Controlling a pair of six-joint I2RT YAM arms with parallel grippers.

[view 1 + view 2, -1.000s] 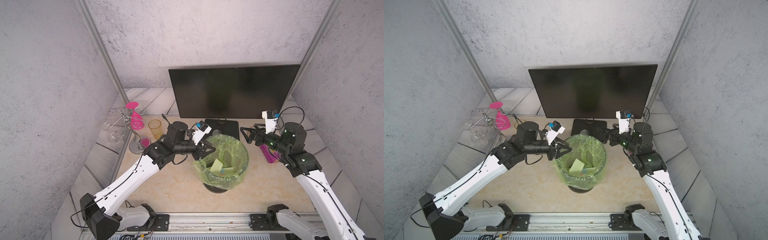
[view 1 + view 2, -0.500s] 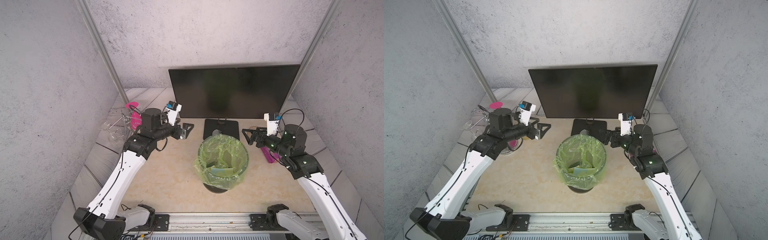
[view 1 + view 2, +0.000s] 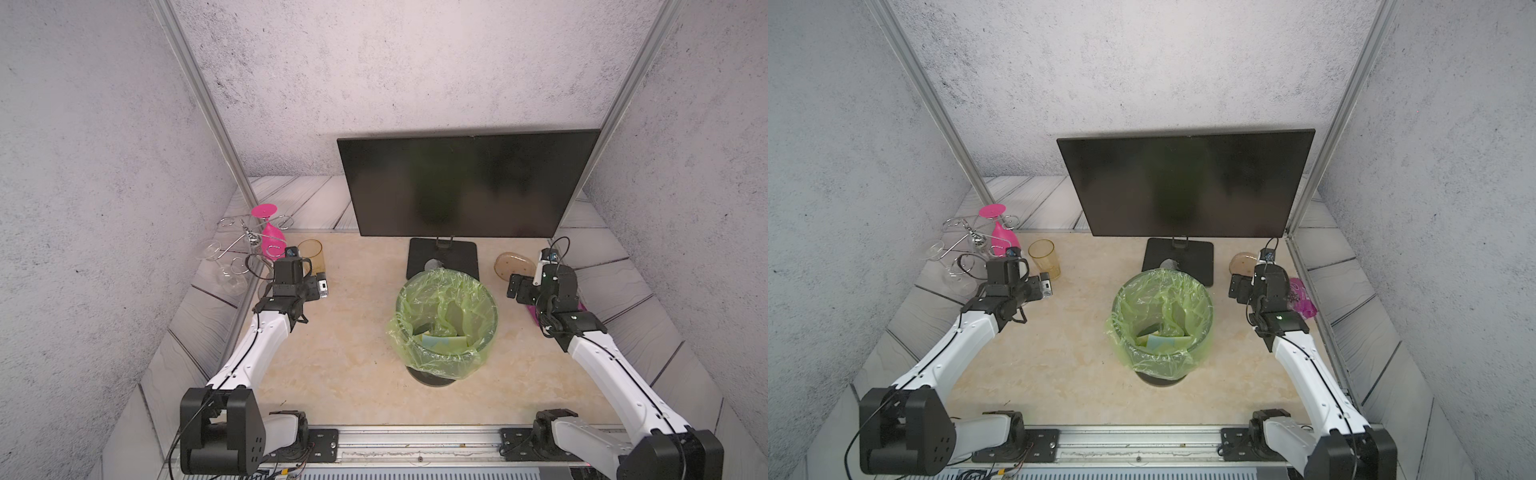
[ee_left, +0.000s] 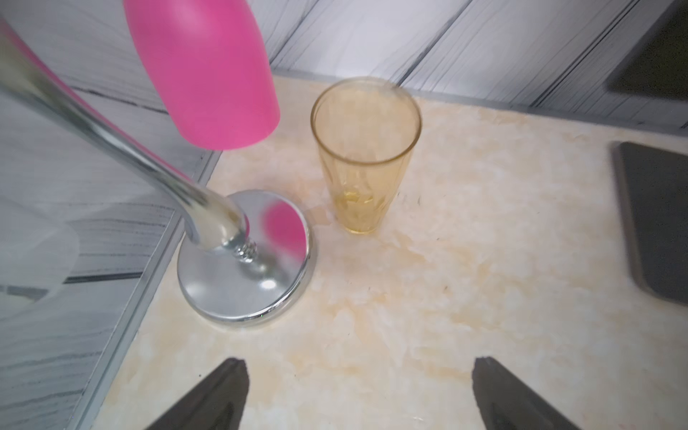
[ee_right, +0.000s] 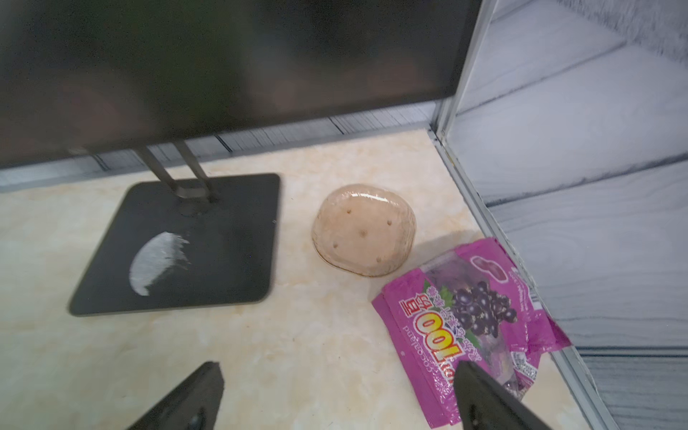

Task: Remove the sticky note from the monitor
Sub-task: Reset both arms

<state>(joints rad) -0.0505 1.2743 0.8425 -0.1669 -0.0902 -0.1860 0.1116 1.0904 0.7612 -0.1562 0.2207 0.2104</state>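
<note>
Standing at the back edge of the surface (image 3: 353, 365), the monitor (image 3: 465, 183) faces the front. Its screen is dark. Its flat black base (image 3: 442, 255) sits on the surface under it.

In both top views a round bin (image 3: 495, 320) with a green bag inside stands in the middle of the surface, just in front of the base. Some pale green and blue paper squares (image 3: 440, 341) lie at the bottom of the bin. They look like sticky notes.

Near the left edge, toward the back, is the left gripper (image 3: 320, 289). In the left wrist view the left gripper (image 4: 357, 363) has its two fingers spread wide with only bare surface between them. A yellow cup (image 4: 366, 156) stands upright past the fingers. Just beside the cup is the round foot of a shiny metal rack (image 4: 242, 260), close to the back left corner. A pink glass (image 4: 208, 70) hangs upside down from the rack.

The right gripper (image 3: 515, 286) is near the right edge. In the right wrist view the right gripper (image 5: 337, 366) is spread wide too, and it holds nothing. A small brown dish (image 5: 363, 231) sits between the monitor base and the right edge. A purple snack bag (image 5: 465, 316) lies flat against the right edge, just beside the dish. I cannot tell if the bag and dish touch. One finger of the right gripper covers a corner of the bag in this view.
</note>
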